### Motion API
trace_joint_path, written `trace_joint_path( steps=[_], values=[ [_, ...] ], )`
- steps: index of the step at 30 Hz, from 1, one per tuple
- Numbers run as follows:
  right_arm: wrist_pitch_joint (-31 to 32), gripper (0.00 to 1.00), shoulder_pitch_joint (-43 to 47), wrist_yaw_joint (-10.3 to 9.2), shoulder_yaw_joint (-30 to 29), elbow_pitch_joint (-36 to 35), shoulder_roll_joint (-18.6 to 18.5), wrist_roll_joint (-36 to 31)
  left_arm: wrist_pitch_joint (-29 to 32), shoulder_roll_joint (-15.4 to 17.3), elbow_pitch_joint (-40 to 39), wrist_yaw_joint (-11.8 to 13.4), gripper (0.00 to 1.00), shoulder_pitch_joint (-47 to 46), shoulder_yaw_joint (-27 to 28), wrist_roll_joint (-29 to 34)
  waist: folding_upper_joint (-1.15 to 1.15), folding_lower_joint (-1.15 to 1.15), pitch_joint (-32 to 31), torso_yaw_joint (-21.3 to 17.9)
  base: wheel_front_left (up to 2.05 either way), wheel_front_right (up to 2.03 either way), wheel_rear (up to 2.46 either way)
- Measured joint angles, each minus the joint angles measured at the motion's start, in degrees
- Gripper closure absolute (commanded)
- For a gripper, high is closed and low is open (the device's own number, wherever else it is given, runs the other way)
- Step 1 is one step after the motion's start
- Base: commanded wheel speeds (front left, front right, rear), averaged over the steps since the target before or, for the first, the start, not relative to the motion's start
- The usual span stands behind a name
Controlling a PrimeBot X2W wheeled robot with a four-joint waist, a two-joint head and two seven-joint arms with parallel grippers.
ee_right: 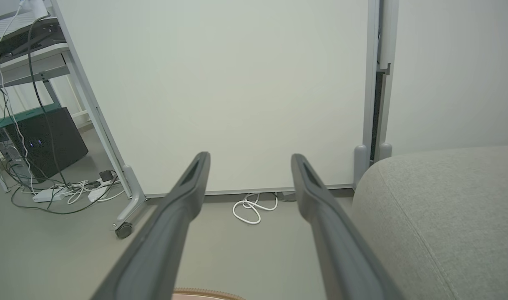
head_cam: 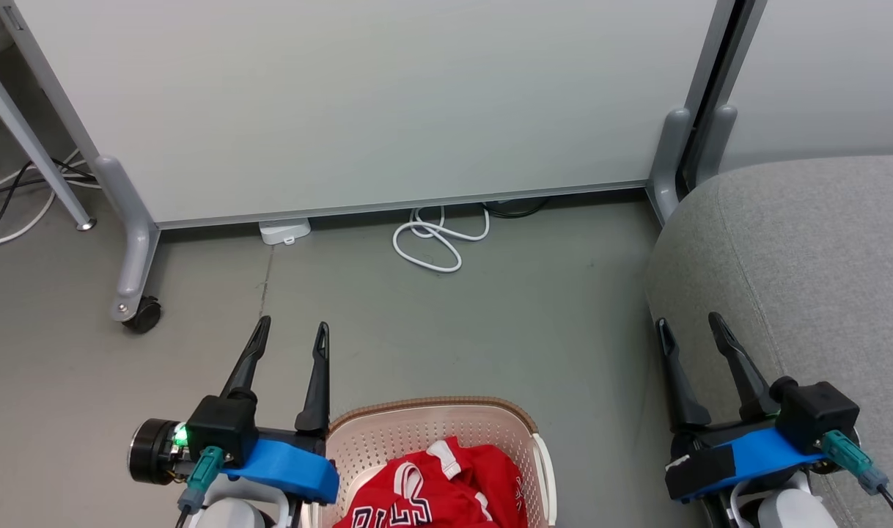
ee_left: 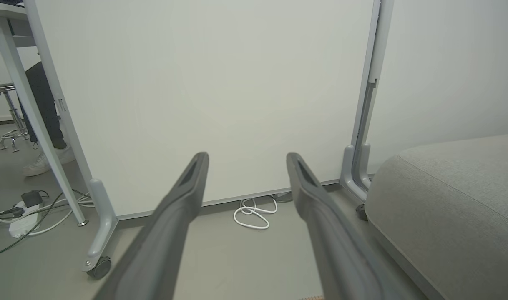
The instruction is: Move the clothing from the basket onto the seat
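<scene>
The cream basket (head_cam: 424,429) with a brown rim stands on the floor at the bottom middle of the head view. Red clothing (head_cam: 446,488) with white trim and block lettering lies bunched inside it. The grey seat (head_cam: 806,279) fills the right side, its rounded edge also visible as the seat (ee_left: 454,200) and the seat (ee_right: 446,216). My left gripper (head_cam: 292,330) hangs open above the floor just left of the basket, empty. My right gripper (head_cam: 688,326) is open and empty at the seat's left edge. Each wrist view shows its own spread fingers, left gripper (ee_left: 245,160) and right gripper (ee_right: 250,160).
A white partition panel (head_cam: 358,103) on castor feet (head_cam: 142,312) stands ahead. A coiled white cable (head_cam: 435,238) lies on the floor at its base. More cables and a power strip (ee_right: 54,193) lie at the left, beside a desk leg (head_cam: 32,139). A person's shoe (ee_left: 45,162) shows behind the panel.
</scene>
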Motion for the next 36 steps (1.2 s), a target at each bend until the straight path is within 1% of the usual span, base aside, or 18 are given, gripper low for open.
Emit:
trace_joint_path(
  steps=[12,21,27,36],
  values=[
    [-0.01,0.00,-1.68,0.00,0.68,-1.11,-0.02,-0.47,-0.05,0.87,4.97,-1.56,0.00,-3.91,-3.09,1.58,0.00,0.00,2.30,-2.45,0.00,0.00,0.00],
    [-0.02,0.00,-4.09,0.01,0.48,-3.21,-0.04,-1.00,-0.07,3.57,13.02,-2.45,0.00,-10.93,-7.90,2.61,0.00,0.01,7.42,-4.67,0.00,0.00,0.00],
    [-0.02,0.00,-6.25,0.04,0.04,-4.71,-0.05,-1.48,-0.05,4.61,19.74,-2.74,0.00,-16.47,-13.15,3.07,0.00,0.01,12.32,-5.75,0.00,0.00,0.00],
    [-0.02,0.00,-9.71,0.05,0.67,-6.62,-0.05,-1.49,-0.05,6.21,28.46,-2.76,0.00,-23.90,-25.15,1.36,0.00,0.02,19.78,-7.15,0.00,0.00,0.00]
  ],
)
